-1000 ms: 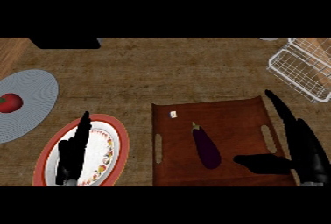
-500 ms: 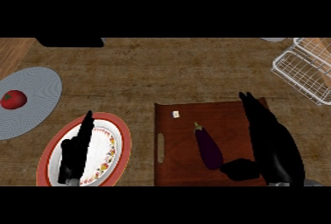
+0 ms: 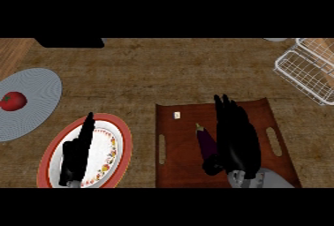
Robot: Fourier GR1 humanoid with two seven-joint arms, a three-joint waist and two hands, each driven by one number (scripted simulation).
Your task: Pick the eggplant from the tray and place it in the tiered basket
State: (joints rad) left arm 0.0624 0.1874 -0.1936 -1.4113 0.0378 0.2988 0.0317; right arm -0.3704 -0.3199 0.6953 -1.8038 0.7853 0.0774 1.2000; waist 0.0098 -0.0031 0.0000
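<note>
**Q:** Where does the eggplant lie?

**A:** The eggplant (image 3: 206, 142) lies lengthwise on the brown tray (image 3: 181, 152), near the middle, with its stem end towards the tray's far edge.

**Q:** And your hands?

**A:** My right hand (image 3: 236, 137) is over the tray, just right of the eggplant. Its fingers are straight and together, pointing at the far edge, and it grasps nothing. The thumb sits by the eggplant's near end, and I cannot tell whether it touches. My left hand (image 3: 77, 152), left of the tray, is flat with straight fingers over a red-rimmed plate (image 3: 125, 141).

**Q:** Any writing?

**A:** A small white tag (image 3: 176, 115) lies near the tray's far left corner, and its marks are unreadable. The white wire basket (image 3: 303, 73) stands beyond the tray's far right corner, well apart. A tomato (image 3: 13, 100) rests on a grey plate (image 3: 36, 86) far left of the tray.
</note>
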